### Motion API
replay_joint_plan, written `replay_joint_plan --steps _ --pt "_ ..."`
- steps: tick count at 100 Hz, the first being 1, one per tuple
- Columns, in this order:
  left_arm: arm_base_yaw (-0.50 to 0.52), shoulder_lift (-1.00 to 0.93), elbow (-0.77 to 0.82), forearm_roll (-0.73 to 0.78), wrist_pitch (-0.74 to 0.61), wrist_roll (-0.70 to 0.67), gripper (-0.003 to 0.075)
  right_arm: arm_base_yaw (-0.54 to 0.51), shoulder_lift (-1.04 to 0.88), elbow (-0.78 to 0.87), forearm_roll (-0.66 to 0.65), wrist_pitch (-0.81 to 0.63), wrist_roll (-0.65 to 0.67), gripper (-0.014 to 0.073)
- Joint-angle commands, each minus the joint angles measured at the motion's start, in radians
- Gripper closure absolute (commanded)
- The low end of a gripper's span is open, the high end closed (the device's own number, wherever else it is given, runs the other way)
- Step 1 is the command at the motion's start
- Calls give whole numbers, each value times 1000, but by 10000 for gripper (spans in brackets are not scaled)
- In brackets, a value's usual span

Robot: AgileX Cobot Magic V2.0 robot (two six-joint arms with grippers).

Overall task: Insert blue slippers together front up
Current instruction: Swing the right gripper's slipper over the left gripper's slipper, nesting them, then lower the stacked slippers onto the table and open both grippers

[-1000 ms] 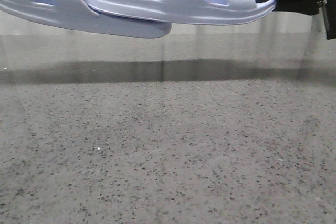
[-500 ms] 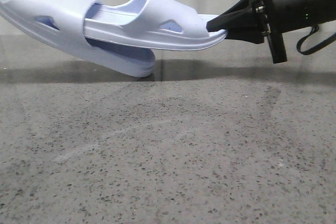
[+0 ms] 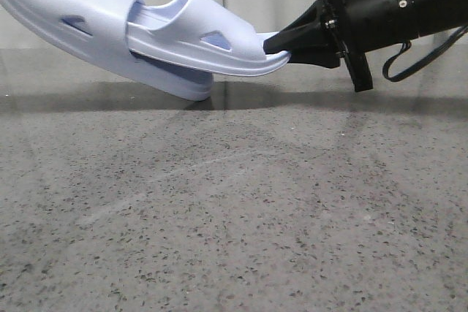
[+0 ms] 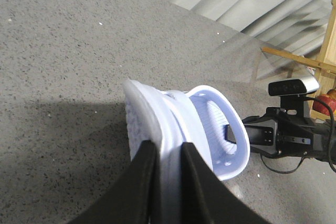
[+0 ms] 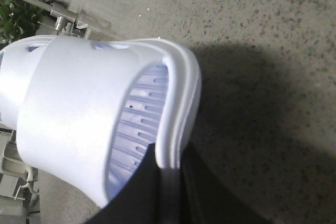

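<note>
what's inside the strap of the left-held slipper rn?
The heel of the other slipper, gripped by the right claw, is pushed under the strap of the left-held slipper. Its strap and toe stay outside. How deep its heel reaches is hidden by the strap.

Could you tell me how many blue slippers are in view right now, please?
2. The outer slipper is on the left, tilted over the table; the inner slipper is pushed under its strap, its end held by the right gripper.
</note>
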Motion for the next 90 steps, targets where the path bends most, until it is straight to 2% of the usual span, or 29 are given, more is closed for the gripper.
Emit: replay_joint_plan --steps 1,34,41,50,59,90 --pt "-39 -36 -27 -78 177 -1 704 40 -52 -52 50 208 -23 700" --pt "-32 -36 -29 -74 177 -1 704 31 -52 -62 7 236 -23 683" --pt "-23 -36 -36 -72 177 -1 704 11 -52 -62 5 261 -23 629" --pt "-7 -36 -56 -72 177 -11 704 -28 -53 -62 5 293 -15 513" --pt "12 -36 -79 -72 177 -28 704 -71 -53 -62 4 327 10 449" --pt "35 -36 -96 -65 177 -35 704 -224 -119 -62 -24 345 34 444"
